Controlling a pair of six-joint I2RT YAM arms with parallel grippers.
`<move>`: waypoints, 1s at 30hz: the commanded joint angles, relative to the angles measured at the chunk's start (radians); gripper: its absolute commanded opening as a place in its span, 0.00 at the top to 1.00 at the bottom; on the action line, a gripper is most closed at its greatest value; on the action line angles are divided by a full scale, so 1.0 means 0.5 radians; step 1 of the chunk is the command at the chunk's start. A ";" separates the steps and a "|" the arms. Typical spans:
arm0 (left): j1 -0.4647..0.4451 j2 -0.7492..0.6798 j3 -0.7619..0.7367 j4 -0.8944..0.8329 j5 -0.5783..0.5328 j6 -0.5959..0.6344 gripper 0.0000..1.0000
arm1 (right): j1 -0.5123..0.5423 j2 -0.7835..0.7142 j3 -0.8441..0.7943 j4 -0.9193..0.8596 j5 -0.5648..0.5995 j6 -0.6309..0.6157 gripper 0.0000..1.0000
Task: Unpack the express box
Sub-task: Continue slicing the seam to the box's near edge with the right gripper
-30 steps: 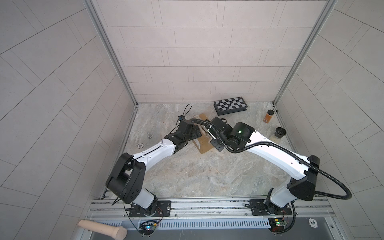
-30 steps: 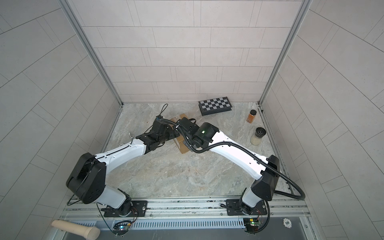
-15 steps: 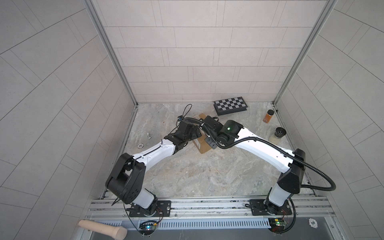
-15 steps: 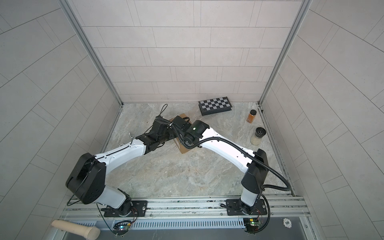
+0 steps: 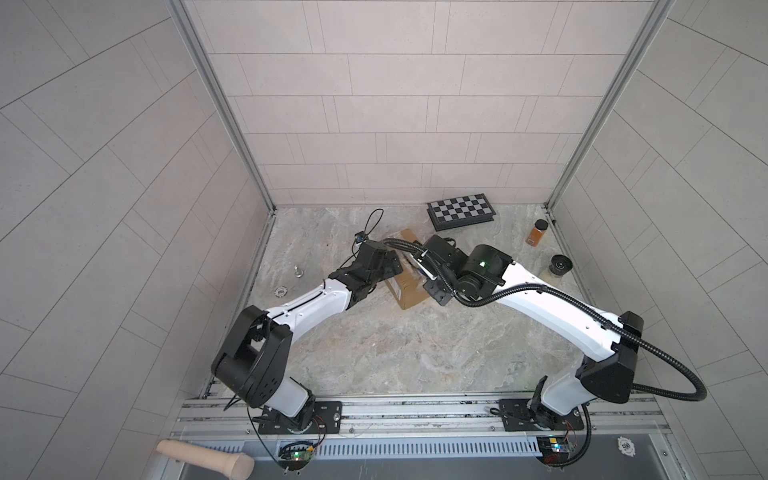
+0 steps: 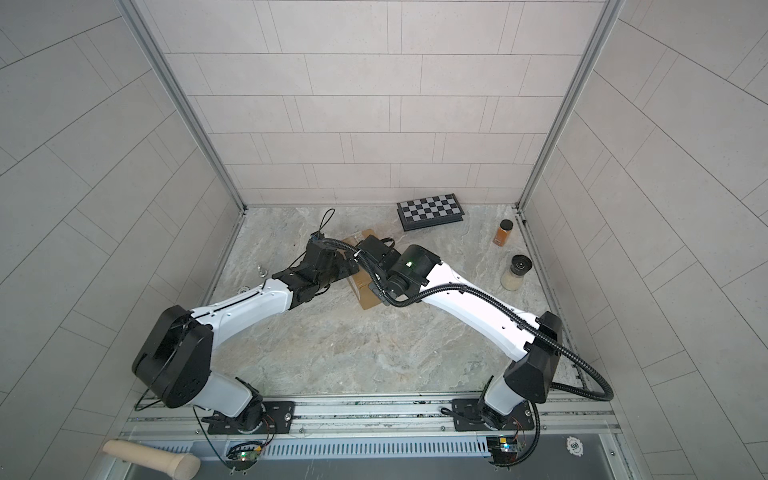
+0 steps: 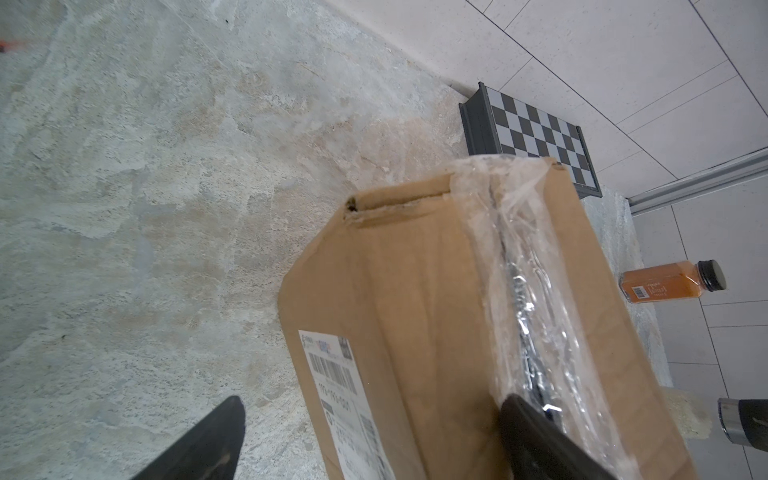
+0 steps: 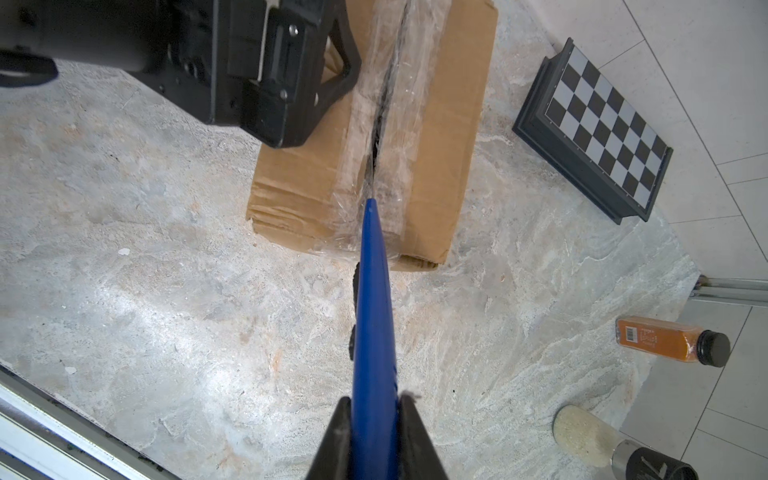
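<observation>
Right gripper (image 8: 375,399) pinches tapered blue tool (image 8: 372,291) at glossy-taped express box (image 8: 451,124).

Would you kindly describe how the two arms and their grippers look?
The left arm and right arm have white shells and bulky black joints. A black ribbed conduit runs along the right one, whose wrist shows a green light. The left gripper and right gripper are black with tapered jaws.

small brown cardboard express box (image 7: 415,291) lying flat on the stone-patterned table (image 7: 124,166), flaps closed, crinkled clear tape along its top seam, white barcode label on one side.
</observation>
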 commanded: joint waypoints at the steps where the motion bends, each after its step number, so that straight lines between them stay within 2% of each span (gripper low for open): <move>1: 0.029 0.103 -0.105 -0.365 -0.155 0.027 0.02 | -0.002 -0.060 -0.032 -0.379 0.006 0.018 1.00; 7: 0.030 0.112 -0.117 -0.335 -0.136 0.020 0.02 | -0.002 0.003 0.058 -0.441 -0.027 0.018 1.00; 11: 0.031 0.090 -0.131 -0.291 -0.106 0.019 0.02 | 0.000 0.057 0.068 -0.353 -0.048 -0.002 1.00; 23: 0.029 -0.232 -0.303 0.189 0.155 0.109 0.02 | -0.045 0.252 0.215 -0.192 -0.134 -0.067 1.00; 28: 0.022 -0.207 -0.280 0.143 0.189 0.101 0.02 | -0.048 0.257 0.243 -0.215 -0.145 -0.095 1.00; 30: 0.023 -0.139 -0.246 0.025 0.144 0.065 0.02 | -0.048 0.259 0.260 -0.244 -0.132 -0.101 1.00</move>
